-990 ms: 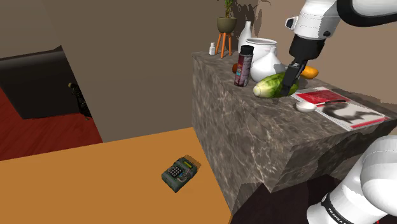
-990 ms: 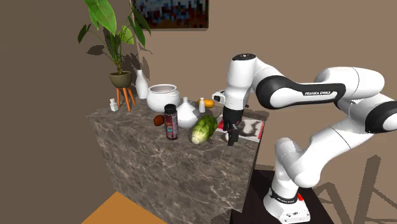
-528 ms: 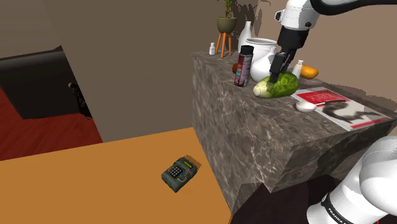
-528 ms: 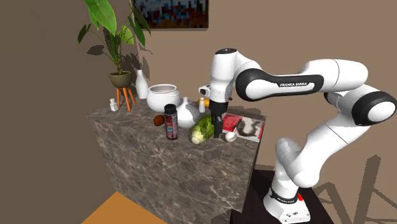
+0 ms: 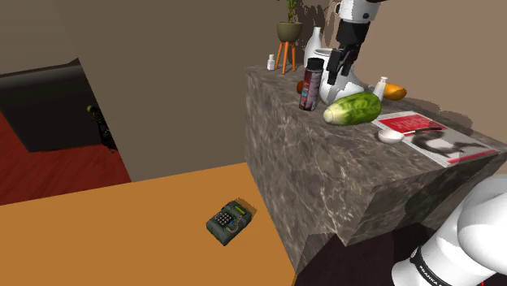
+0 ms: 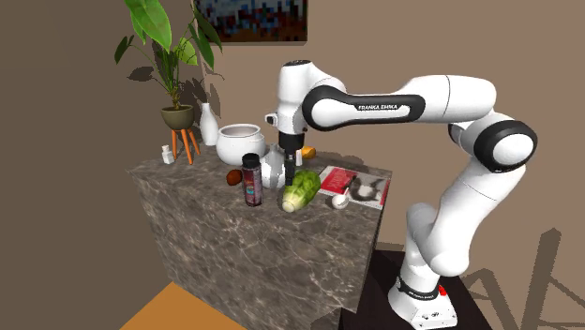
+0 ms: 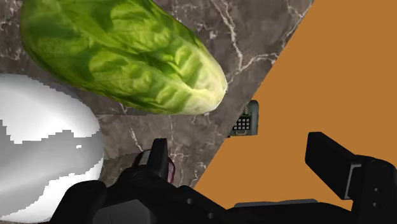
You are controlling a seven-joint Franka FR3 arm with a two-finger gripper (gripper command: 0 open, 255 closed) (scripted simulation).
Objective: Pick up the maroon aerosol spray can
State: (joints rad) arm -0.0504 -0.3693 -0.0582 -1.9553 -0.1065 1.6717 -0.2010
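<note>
A second ago the gripper (image 5: 333,73) hung by the magazine (image 5: 439,138); since then the arm has swung over the lettuce (image 5: 353,107). It now sits above the round-bellied white vase (image 6: 274,170), just beside the maroon spray can (image 5: 309,84). Its fingers stand wide apart with nothing held between them. Nothing on the counter (image 5: 325,171) has shifted in that time.

The can stands upright near the counter's front edge, between a small red-brown fruit (image 6: 233,176) and the lettuce, apart from the gripper.

By my count:
- one spray can and one lettuce
- three larger white vessels: the bellied vase, a wide pot (image 6: 239,143) and a tall slim vase (image 6: 209,125)
- one small white bottle (image 6: 168,156)
- one potted plant (image 6: 178,117) on a little orange stool
- one orange fruit (image 5: 394,92)
- one white shaker (image 5: 380,85)
- one small white dish (image 5: 391,136) touching the magazine's corner

The counter is a block of dark stone veined in white. Lower down is a flat orange-brown surface (image 5: 122,219) with a single calculator (image 5: 228,220) lying on it. The walls are plain brown, a picture (image 6: 251,19) hangs to the right of the plant, and there is dark red flooring at the shoulder view's left
</note>
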